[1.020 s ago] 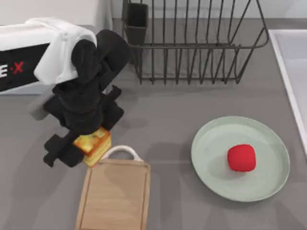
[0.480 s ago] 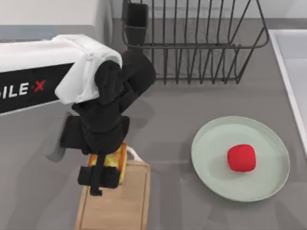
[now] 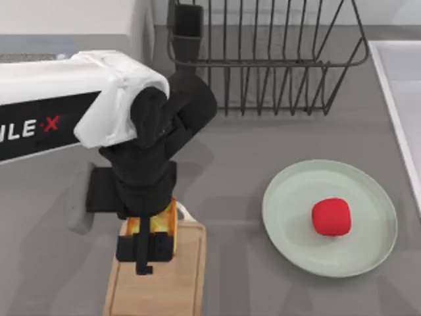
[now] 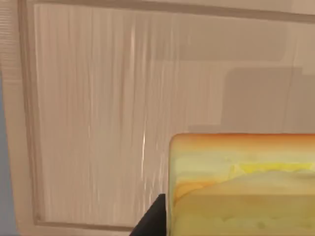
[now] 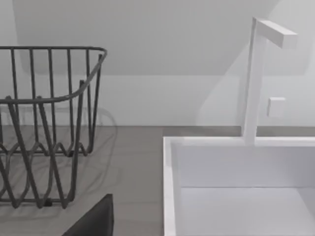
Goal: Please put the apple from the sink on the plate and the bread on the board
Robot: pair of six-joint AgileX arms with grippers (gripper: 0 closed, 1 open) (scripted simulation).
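Observation:
My left gripper (image 3: pixel 151 232) is shut on the bread (image 3: pixel 164 221), a golden toast chunk with orange-brown crust. It holds the bread over the far end of the wooden board (image 3: pixel 172 283), just past the white handle (image 3: pixel 185 212). The left wrist view shows the bread (image 4: pixel 241 182) close above the board (image 4: pixel 98 123), with one dark fingertip (image 4: pixel 153 221) beside it. The red apple (image 3: pixel 331 216) lies on the mint-green plate (image 3: pixel 289 197) at the right. The sink (image 3: pixel 402 72) lies along the right edge. My right gripper (image 5: pixel 93 222) is parked facing the sink (image 5: pixel 236 187).
A black wire dish rack (image 3: pixel 263 59) stands at the back of the table, also seen in the right wrist view (image 5: pixel 44 123). A white faucet (image 5: pixel 256 73) rises behind the sink. Bare grey counter lies between board and plate.
My left arm carried the bread rightward and forward from beside the board's handle to over the board's far end. The apple and plate stayed put.

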